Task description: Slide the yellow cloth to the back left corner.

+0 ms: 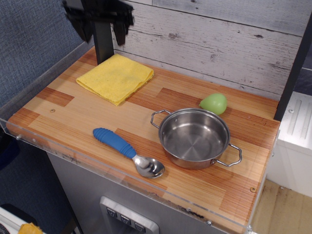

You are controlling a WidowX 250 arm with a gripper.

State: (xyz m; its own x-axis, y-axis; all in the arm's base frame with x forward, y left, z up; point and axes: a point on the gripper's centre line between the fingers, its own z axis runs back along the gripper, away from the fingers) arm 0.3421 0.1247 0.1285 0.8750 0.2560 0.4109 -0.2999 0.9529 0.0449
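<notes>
The yellow cloth is lying flat on the striped wood table, folded into a rough square and turned so one corner is pointing toward the front. It is sitting near the back left corner of the tabletop, its rear edge reaching close to the black post that is standing in front of the whitewashed plank wall. The gripper is hanging in the air above that corner, well clear of the cloth and touching nothing; its two dark fingers are pointing down and standing spread apart, so it is released and grasping nothing, though motion blur is softening its outline. Farther forward, a spoon with a ribbed blue handle is lying at a slant near the front edge, its steel bowl pointing right. Just beside it to the right, a steel pot with two wire handles is standing upright and empty. A small pale green rounded object is resting just behind the pot, near its rim. A clear plastic rim is running along the table's left and front edges.
</notes>
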